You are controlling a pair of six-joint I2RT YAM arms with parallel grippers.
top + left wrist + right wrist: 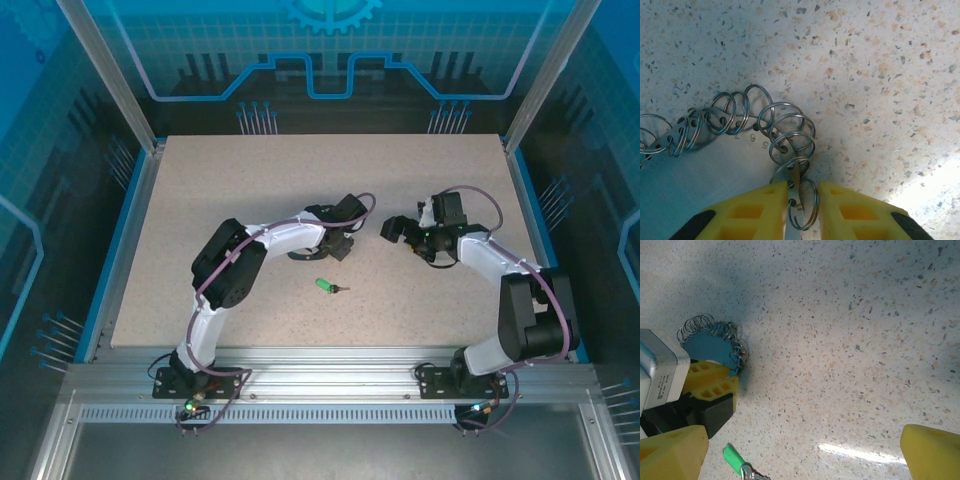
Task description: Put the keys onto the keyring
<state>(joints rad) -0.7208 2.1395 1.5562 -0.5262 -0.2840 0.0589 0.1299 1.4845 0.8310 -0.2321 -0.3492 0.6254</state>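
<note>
Left gripper closing on keyring (ringed edge), right gripper wide, green key apart on table

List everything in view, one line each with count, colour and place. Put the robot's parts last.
key: one, green head with a silvery blade, on the table between the two arms
keyring: one, blue disc with silvery wire rings round its rim, at the left end effector
table: one, speckled beige, under everything
frame: one, silvery metal, along the near edge
left arm and right arm: white and black, bases at the near edge
left end effector: yellow fingers, one on either side of a ring at the keyring's rim
right end effector: yellow fingers, open, above the table near the key
</note>
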